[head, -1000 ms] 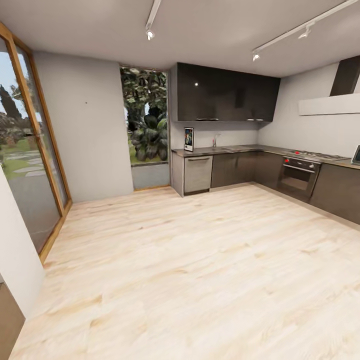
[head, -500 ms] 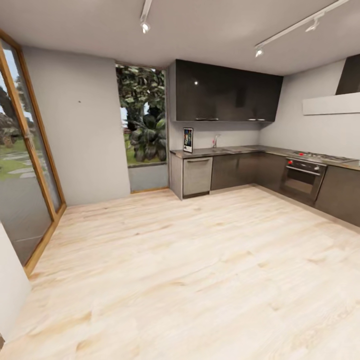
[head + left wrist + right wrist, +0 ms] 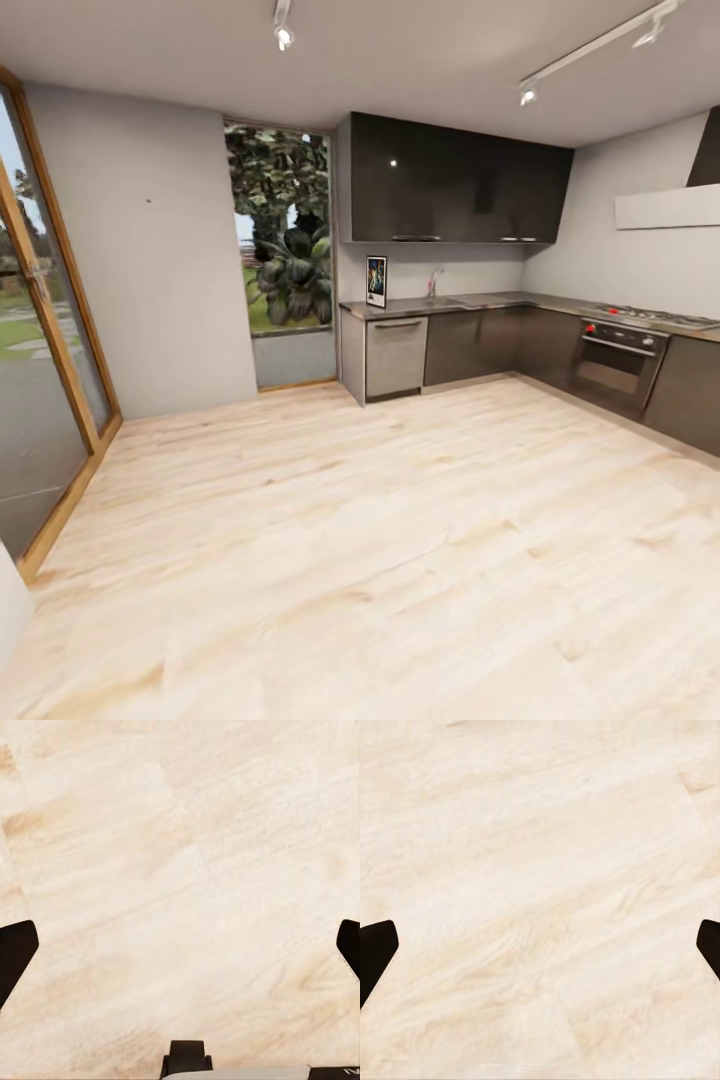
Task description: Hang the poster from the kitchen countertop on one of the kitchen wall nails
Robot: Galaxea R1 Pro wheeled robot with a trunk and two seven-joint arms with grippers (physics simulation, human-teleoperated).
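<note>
big open kitchen, pale wood floor (image 3: 400, 520). poster (image 3: 376, 281) stands upright on the countertop (image 3: 470, 301) just beside the window. looks light, stiff, thin, so i'd pinch its frame edge. left pincer (image 3: 180, 945) and right pincer (image 3: 540, 945) both spread, empty.

Home kitchen: dark cabinets (image 3: 455, 190), oven (image 3: 612, 362), grey countertop (image 3: 480, 300)
</note>
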